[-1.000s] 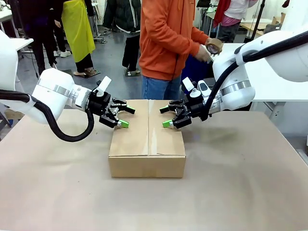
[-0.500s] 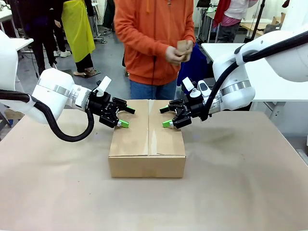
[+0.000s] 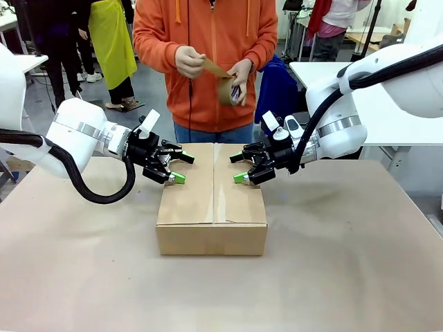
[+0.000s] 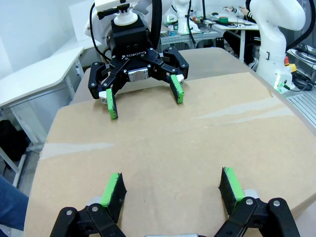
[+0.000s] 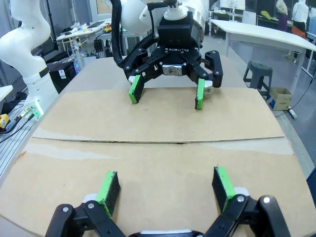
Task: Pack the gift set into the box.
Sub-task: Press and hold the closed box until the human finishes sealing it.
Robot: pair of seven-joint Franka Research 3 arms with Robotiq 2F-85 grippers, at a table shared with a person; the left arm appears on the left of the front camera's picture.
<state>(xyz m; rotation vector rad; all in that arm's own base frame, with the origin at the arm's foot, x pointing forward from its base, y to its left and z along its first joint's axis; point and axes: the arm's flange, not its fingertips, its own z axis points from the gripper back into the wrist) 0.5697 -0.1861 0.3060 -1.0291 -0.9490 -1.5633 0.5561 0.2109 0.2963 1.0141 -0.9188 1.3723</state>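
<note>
The left gripper (image 3: 176, 165) and the right gripper (image 3: 241, 167) are held spread and empty over the box (image 3: 212, 200), the left at about ten o'clock of its top and the right at two o'clock, green pads facing across the seam, seemingly so that the closed flaps are kept down. Beyond the box, at twelve o'clock, a roll of brown tape (image 3: 228, 90) is being drawn out by a person's hands (image 3: 188, 61), presumably for sealing. The gift set is judged to be already inside.

closed box (image 3: 212, 207) top bare between left pincer (image 3: 176, 165) and right pincer (image 3: 239, 167), table (image 3: 346, 277) around open
</note>
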